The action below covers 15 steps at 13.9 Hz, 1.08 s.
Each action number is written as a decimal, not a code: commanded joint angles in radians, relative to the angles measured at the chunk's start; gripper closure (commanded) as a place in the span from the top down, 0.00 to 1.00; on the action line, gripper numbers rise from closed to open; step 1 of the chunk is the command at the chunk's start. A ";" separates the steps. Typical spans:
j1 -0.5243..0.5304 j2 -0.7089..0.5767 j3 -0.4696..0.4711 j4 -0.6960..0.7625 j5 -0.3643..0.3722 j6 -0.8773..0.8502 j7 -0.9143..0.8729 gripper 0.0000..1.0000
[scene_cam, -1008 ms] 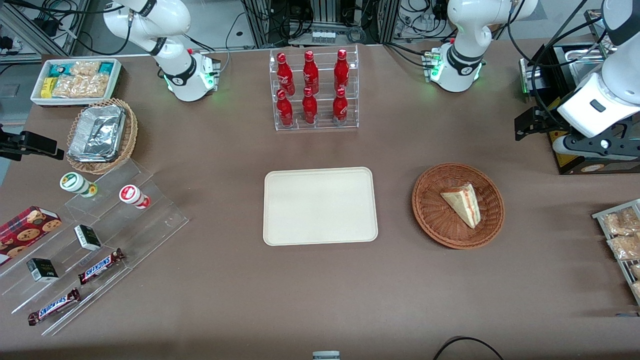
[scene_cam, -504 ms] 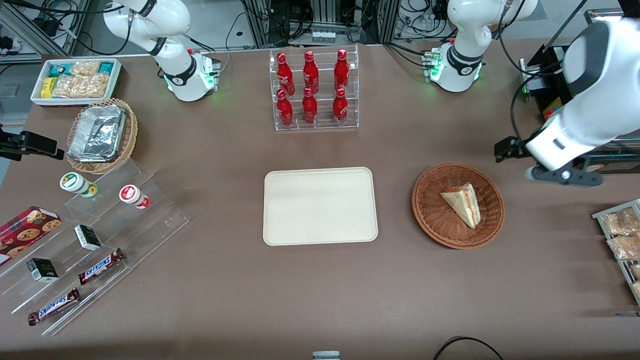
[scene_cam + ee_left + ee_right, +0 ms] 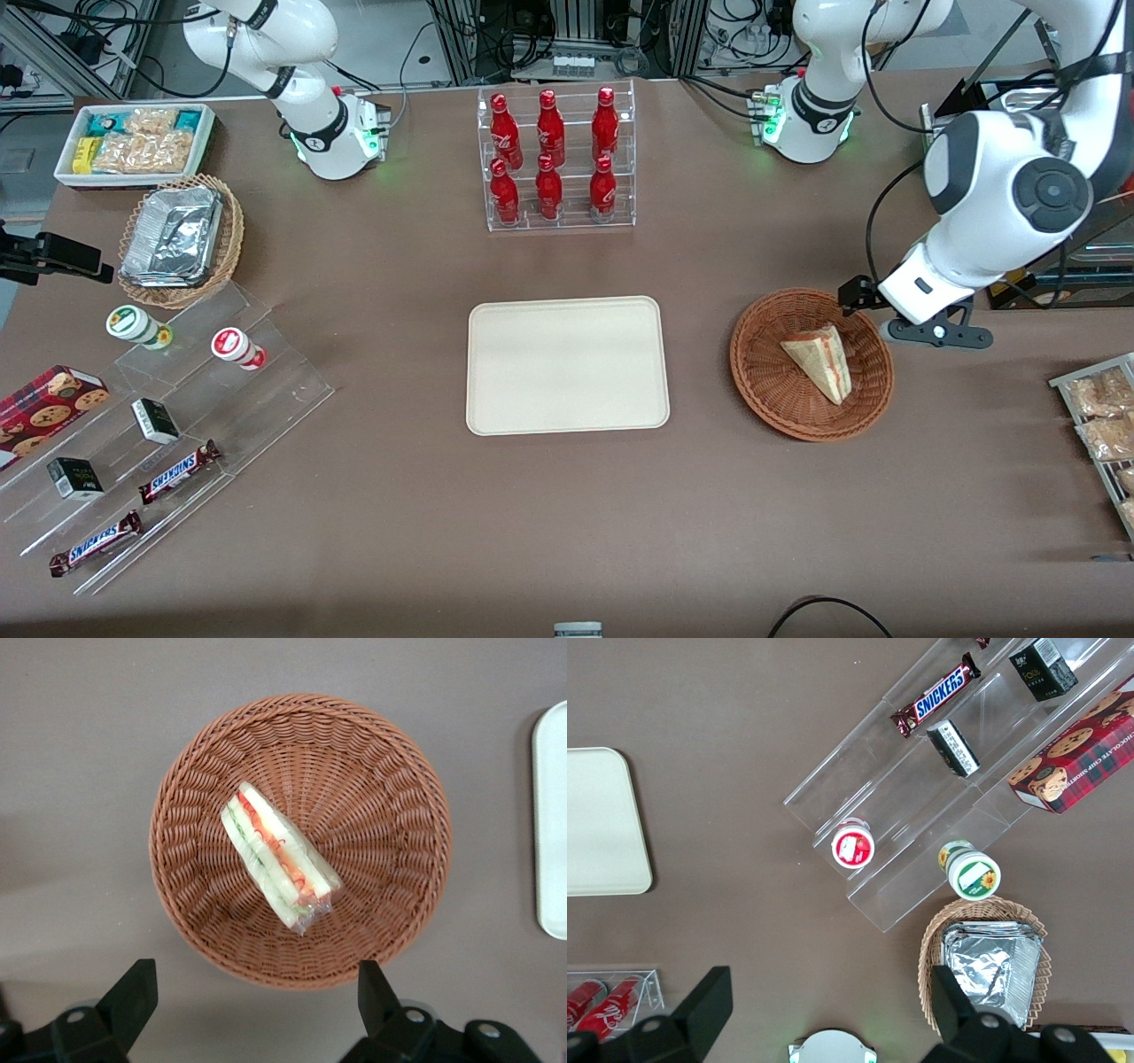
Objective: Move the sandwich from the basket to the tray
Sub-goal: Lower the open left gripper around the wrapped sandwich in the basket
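Note:
The sandwich [image 3: 819, 359], a pale triangular wedge with red and green filling, lies in the round reddish-brown wicker basket [image 3: 762, 381]. The cream tray [image 3: 567, 365] lies flat beside the basket, toward the parked arm's end. My left gripper [image 3: 935, 335] hangs above the table just outside the basket's rim, toward the working arm's end, a little farther from the front camera than the sandwich. In the left wrist view the gripper [image 3: 255, 992] is open and empty, its fingers [image 3: 133, 990] spread just short of the basket [image 3: 399, 904], with the sandwich [image 3: 279, 858] and the tray's edge [image 3: 554, 815] visible.
A clear rack of red bottles [image 3: 554, 159] stands farther from the front camera than the tray. Snack packets on a rack [image 3: 1103, 416] lie at the working arm's end. A black box [image 3: 1054, 283] sits close to the left arm. Foil-tray basket [image 3: 177, 239] and candy shelves [image 3: 159, 443] lie toward the parked arm's end.
The left arm has swung from the table's end toward the basket; the gripper now hangs beside the basket's rim. Sandwich, basket and tray have not moved.

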 commanded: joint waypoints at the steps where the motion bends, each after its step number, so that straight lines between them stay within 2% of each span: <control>1: 0.012 -0.056 -0.007 -0.113 0.001 0.104 -0.034 1.00; 3: 0.012 -0.053 -0.007 -0.124 0.001 0.123 -0.087 1.00; 6: 0.012 -0.052 -0.007 -0.165 0.001 0.196 -0.314 1.00; 9: 0.011 -0.051 -0.007 -0.236 0.001 0.308 -0.615 1.00; 13: 0.006 -0.005 -0.010 -0.228 -0.023 0.328 -0.875 1.00; 15: 0.002 0.019 -0.012 -0.227 -0.023 0.350 -0.908 1.00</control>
